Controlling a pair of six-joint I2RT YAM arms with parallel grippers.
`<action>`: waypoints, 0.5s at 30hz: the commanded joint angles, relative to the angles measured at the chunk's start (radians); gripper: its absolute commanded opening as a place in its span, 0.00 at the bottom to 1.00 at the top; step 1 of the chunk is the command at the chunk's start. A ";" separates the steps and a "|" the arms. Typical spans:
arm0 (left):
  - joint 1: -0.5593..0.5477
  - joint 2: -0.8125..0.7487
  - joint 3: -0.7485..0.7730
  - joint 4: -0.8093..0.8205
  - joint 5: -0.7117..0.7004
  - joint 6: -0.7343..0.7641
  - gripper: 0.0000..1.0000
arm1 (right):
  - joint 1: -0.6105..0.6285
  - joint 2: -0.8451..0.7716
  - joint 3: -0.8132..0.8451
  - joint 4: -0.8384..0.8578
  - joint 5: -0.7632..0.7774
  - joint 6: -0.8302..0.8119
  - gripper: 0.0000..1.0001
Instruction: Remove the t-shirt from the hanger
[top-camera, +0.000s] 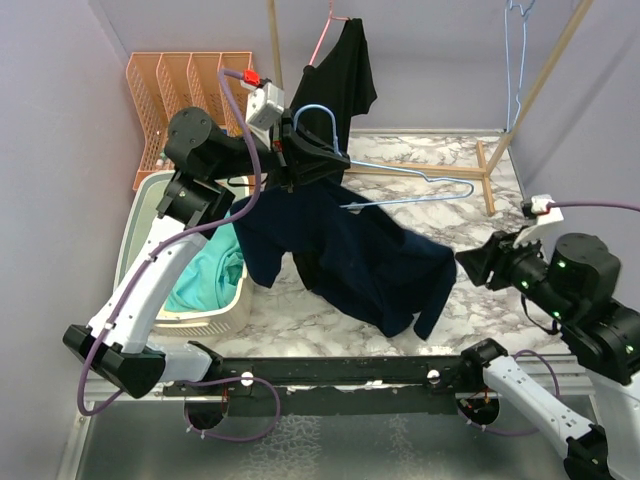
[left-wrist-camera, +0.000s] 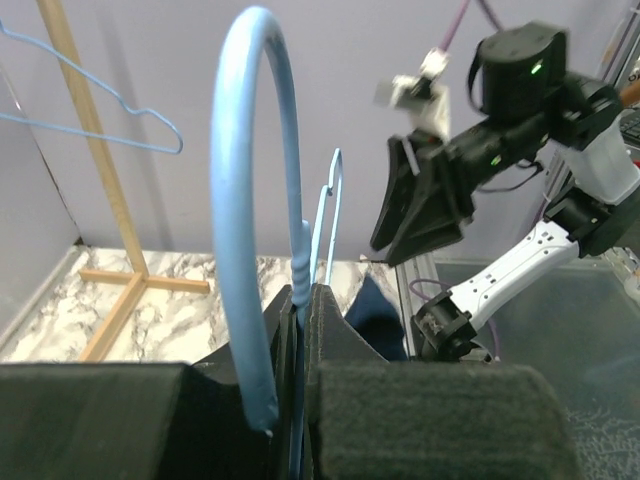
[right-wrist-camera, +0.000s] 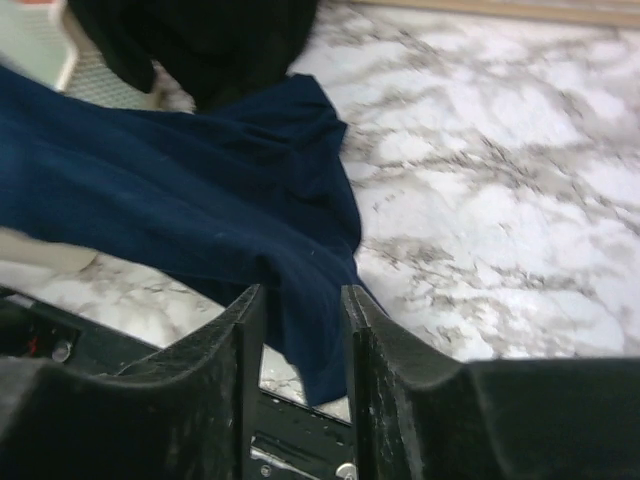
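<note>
My left gripper (top-camera: 300, 152) is shut on the neck of a light blue wire hanger (top-camera: 420, 186) and holds it up above the table. In the left wrist view the hanger's hook (left-wrist-camera: 250, 200) rises from between my shut fingers, where the gripper (left-wrist-camera: 303, 300) clamps it. The navy t-shirt (top-camera: 350, 250) hangs from the hanger's left side. The hanger's right arm is bare. My right gripper (top-camera: 478, 266) is open, just right of the drooping sleeve. In the right wrist view the gripper (right-wrist-camera: 300, 315) frames the navy t-shirt (right-wrist-camera: 200, 190) lying beyond it.
A black shirt (top-camera: 345, 70) hangs on a pink hanger at the back. A white basket (top-camera: 215, 318) with teal cloth stands at the left, an orange rack (top-camera: 190, 80) behind it. A wooden rack (top-camera: 490, 170) and a blue hanger (top-camera: 515, 40) stand at the back right.
</note>
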 joint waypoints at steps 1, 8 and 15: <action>0.008 -0.021 -0.083 0.085 0.007 -0.020 0.00 | -0.002 -0.020 0.139 0.019 -0.189 -0.078 0.44; -0.052 0.004 -0.191 0.178 0.087 -0.081 0.00 | -0.003 -0.007 0.212 0.152 -0.443 -0.119 0.47; -0.160 0.064 -0.171 0.183 0.183 -0.076 0.00 | -0.003 0.130 0.216 0.196 -0.498 -0.174 0.49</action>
